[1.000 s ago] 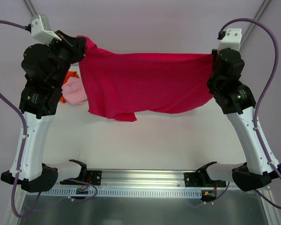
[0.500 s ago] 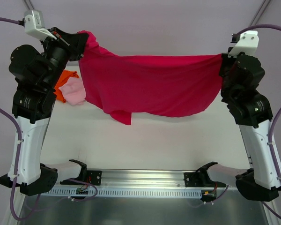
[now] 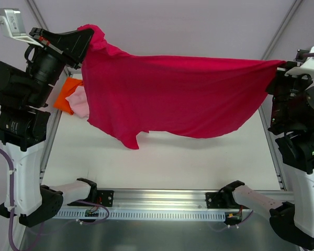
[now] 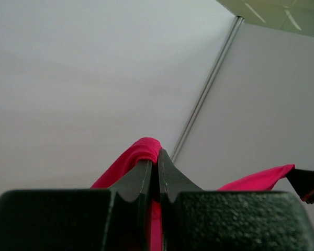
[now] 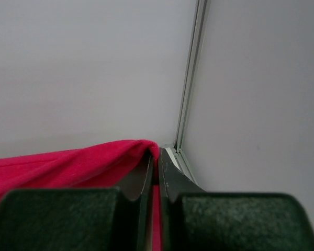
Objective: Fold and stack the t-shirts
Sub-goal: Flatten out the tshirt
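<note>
The crimson t-shirt (image 3: 172, 94) hangs stretched in the air between both arms, well above the table. My left gripper (image 3: 89, 32) is shut on its upper left corner, and in the left wrist view the cloth (image 4: 138, 154) bulges over the closed left gripper (image 4: 158, 157). My right gripper (image 3: 280, 65) is shut on the opposite corner, with cloth (image 5: 83, 162) pinched at the right gripper's tips (image 5: 157, 154). A light pink shirt (image 3: 79, 102) lies on an orange shirt (image 3: 67, 94) as small bundles at the table's left, partly hidden by the hanging shirt.
The white table (image 3: 199, 162) lies below the hanging shirt, with a metal rail (image 3: 162, 201) along its near edge. Grey walls and a corner post (image 5: 191, 73) stand behind.
Both arms have risen and spread outward, lifting the crimson shirt higher and pulling it wider and tauter. Its lower flap now hangs further left.
</note>
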Controlling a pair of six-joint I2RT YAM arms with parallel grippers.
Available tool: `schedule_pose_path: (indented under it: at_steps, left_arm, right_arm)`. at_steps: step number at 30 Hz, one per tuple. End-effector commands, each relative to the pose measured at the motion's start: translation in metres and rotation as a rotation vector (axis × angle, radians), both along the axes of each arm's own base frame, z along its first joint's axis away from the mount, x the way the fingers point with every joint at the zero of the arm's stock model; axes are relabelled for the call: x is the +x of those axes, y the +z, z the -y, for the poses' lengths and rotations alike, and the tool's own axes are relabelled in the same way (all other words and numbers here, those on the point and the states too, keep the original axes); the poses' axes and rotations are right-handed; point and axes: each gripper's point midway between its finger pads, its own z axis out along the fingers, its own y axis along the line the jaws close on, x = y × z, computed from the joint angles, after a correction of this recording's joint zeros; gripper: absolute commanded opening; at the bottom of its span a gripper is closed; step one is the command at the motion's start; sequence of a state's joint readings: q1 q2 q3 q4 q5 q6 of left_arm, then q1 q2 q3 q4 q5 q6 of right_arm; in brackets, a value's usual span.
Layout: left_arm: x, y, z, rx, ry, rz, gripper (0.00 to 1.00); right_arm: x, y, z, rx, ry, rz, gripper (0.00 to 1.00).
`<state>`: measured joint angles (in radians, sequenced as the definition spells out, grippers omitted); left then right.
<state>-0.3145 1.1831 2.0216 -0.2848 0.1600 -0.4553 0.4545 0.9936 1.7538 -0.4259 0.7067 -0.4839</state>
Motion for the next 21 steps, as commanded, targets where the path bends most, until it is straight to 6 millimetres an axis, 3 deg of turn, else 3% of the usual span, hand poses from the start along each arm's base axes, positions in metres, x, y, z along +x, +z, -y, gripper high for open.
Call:
schedule_pose_path:
  at_steps: [1, 9, 12, 17, 20, 21]
  left_arm:
    - [-0.056, 0.055, -0.011, -0.040, -0.031, 0.222, 0.00]
    - [-0.092, 0.077, -0.019, -0.058, -0.050, 0.321, 0.00]
    - [-0.097, 0.079, -0.020, -0.056, -0.050, 0.333, 0.00]
    - [-0.103, 0.079, -0.019, -0.061, -0.068, 0.337, 0.00]
    - [-0.093, 0.066, -0.015, -0.075, -0.087, 0.296, 0.00]
    - [-0.086, 0.057, -0.012, -0.070, -0.089, 0.266, 0.00]
  right_arm:
    - [-0.020, 0.037, 0.017, 0.021, -0.044, 0.115, 0.01]
    - [-0.068, 0.076, 0.031, 0.097, 0.008, 0.303, 0.01]
    - [-0.081, 0.085, 0.032, 0.104, 0.047, 0.340, 0.01]
    - [-0.102, 0.078, 0.023, 0.116, 0.161, 0.349, 0.01]
    - [-0.104, 0.060, 0.019, 0.137, 0.194, 0.305, 0.01]
    - [-0.100, 0.045, 0.015, 0.128, 0.204, 0.250, 0.01]
